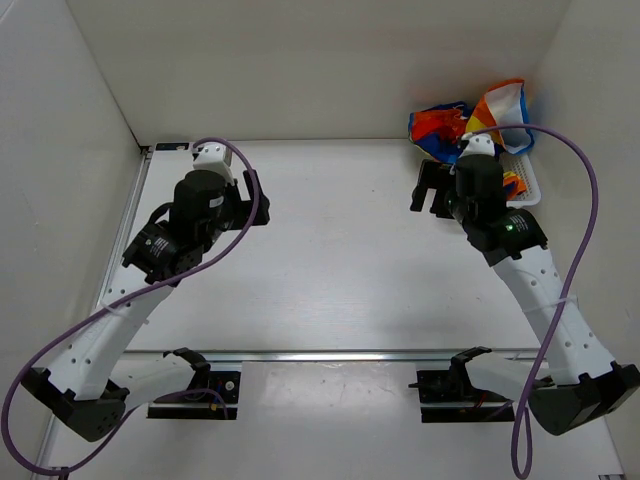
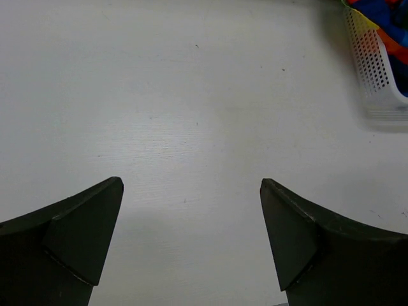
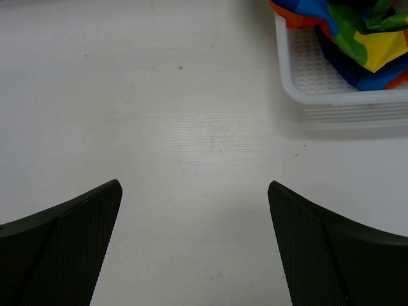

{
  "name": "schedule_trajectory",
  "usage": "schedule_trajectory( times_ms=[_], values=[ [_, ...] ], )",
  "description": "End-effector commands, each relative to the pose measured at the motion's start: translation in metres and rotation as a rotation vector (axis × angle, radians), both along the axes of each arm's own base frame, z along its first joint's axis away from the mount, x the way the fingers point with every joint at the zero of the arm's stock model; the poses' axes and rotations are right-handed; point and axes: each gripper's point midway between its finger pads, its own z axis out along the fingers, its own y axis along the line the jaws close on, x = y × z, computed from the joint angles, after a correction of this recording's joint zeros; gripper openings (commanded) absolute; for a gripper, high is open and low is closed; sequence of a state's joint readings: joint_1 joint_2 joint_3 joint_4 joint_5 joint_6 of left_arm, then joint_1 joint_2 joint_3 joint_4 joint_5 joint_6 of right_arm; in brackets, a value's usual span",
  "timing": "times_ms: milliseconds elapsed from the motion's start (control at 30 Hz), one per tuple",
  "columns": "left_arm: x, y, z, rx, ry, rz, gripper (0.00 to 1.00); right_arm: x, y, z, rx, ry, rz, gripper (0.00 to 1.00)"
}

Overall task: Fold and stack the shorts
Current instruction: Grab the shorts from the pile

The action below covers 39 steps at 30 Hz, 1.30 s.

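Note:
The rainbow-striped shorts (image 1: 468, 121) lie bunched in a white mesh basket (image 1: 523, 181) at the table's far right corner. They also show in the right wrist view (image 3: 357, 35) and at the top right corner of the left wrist view (image 2: 386, 16). My right gripper (image 1: 429, 190) is open and empty, over bare table just left of the basket (image 3: 319, 80); in its own view (image 3: 194, 186) only table lies between the jaws. My left gripper (image 1: 250, 200) is open and empty at the far left (image 2: 191, 185), far from the shorts.
The white table (image 1: 340, 250) is enclosed by white walls at the back and both sides. The basket's mesh wall (image 2: 373, 70) shows at the right edge of the left wrist view. A metal rail (image 1: 330, 354) runs across near the arm bases.

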<state>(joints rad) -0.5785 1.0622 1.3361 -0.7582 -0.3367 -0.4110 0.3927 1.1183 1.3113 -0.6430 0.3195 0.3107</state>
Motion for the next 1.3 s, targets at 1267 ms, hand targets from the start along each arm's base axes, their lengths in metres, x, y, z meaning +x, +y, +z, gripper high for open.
schedule_trajectory(
  times_ms=[1267],
  values=[
    [0.036,-0.024,-0.033,0.067,0.168,-0.011,1.0,0.237,-0.168,-0.141,0.155,0.373,-0.332,0.98]
  ],
)
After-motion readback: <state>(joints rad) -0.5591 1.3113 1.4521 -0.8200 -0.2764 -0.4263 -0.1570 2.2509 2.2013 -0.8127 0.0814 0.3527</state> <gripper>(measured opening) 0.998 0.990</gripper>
